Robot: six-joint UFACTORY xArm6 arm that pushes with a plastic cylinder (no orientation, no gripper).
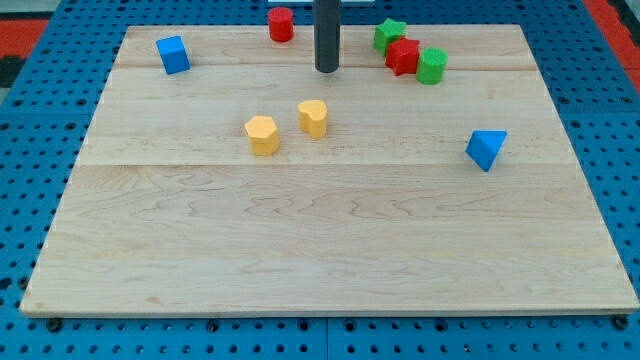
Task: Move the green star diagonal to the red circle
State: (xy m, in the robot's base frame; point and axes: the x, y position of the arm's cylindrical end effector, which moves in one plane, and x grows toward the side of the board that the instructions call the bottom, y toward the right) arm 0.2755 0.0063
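My tip (327,70) stands between the red circle (281,23) and green star (389,34), touching neither. The star touches the red star (404,56); its pointing is unclear

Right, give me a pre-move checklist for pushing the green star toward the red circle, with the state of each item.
1. My tip in view, touching no block: ok.
2. Green star located, near the view's top right: ok.
3. Green star free of neighbours: not ok; it touches the red star, with the green cylinder beside that.
4. Red circle standing alone: ok.
5. My tip behind the green star for a leftward push: not ok; it sits between the two.
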